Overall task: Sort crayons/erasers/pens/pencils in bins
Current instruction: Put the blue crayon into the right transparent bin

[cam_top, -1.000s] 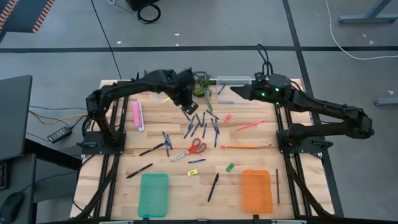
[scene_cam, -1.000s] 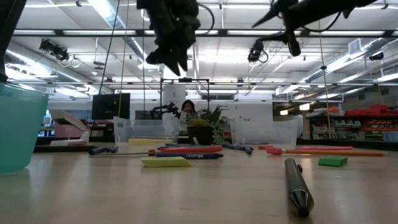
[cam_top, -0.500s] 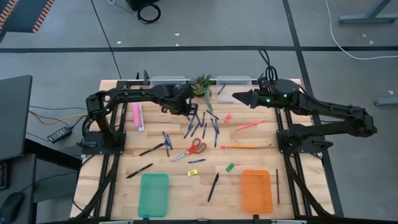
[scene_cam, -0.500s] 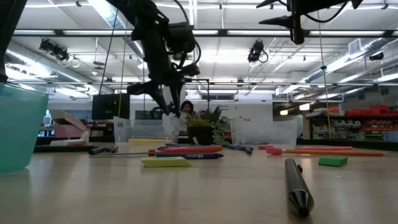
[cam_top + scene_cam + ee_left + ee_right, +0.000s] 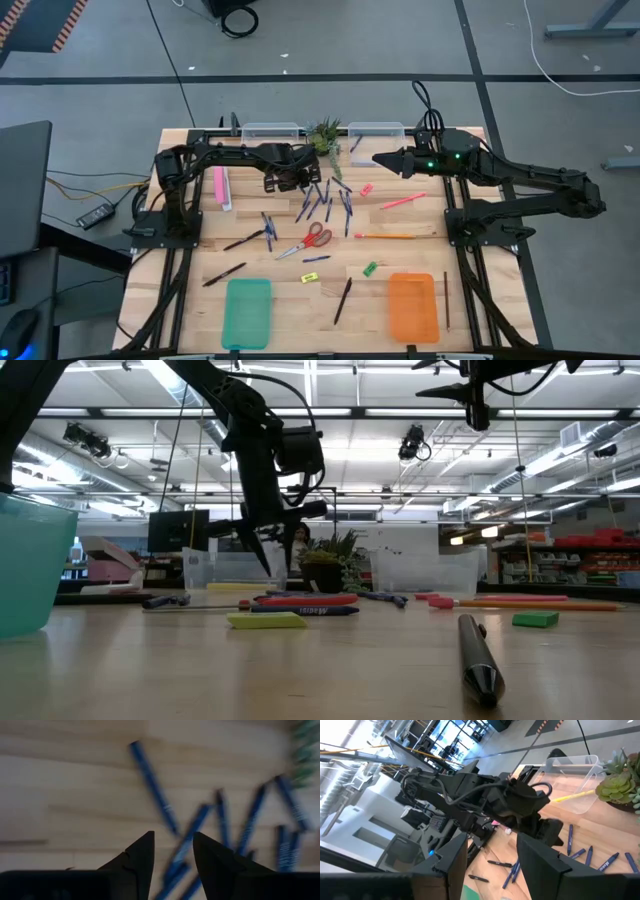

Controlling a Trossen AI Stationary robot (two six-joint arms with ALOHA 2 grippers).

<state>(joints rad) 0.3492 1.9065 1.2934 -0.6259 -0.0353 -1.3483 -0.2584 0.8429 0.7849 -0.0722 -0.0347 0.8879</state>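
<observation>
left hand (image 5: 172, 851): low over the blue pens (image 5: 325, 200) on the surface (image 5: 400, 255), fingers spread, holding nothing | right hand (image 5: 378, 158): up high near a clear bin (image 5: 375, 130), fingers spread, empty

left gripper (image 5: 300, 189): low, jaws parted, empty | right gripper (image 5: 378, 158): raised, jaws apart, empty
</observation>
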